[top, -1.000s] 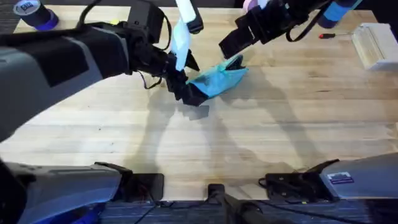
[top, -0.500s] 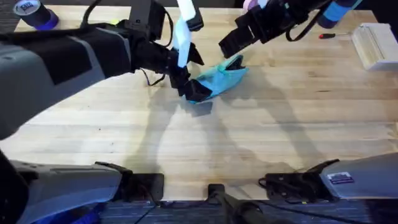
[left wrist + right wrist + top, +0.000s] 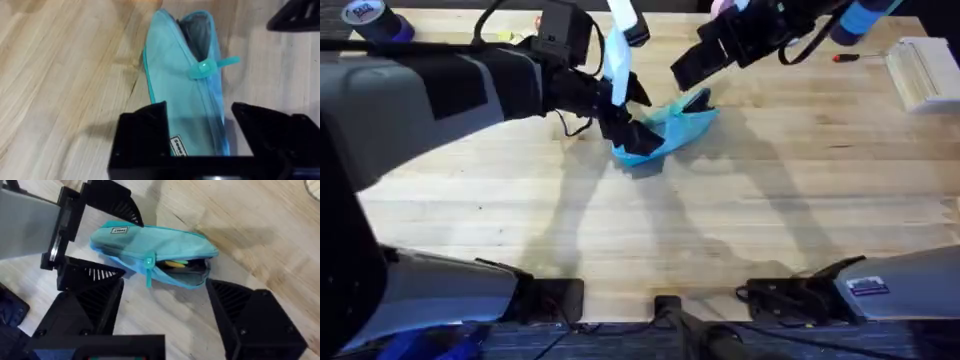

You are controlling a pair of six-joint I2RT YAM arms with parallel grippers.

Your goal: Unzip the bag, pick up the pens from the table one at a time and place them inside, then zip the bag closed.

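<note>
Fingers of your left gripper [image 3: 197, 145] straddle the near end of the bag [image 3: 187, 90], one on each side of the fabric by its small label. Your right gripper [image 3: 165, 310] has its fingers spread wide, hanging just over the bag's open end without touching it. You can see the bag on the table [image 3: 740, 200], partly unzipped, its teal pull [image 3: 149, 267] about midway along and something yellow-green inside the opening.
</note>
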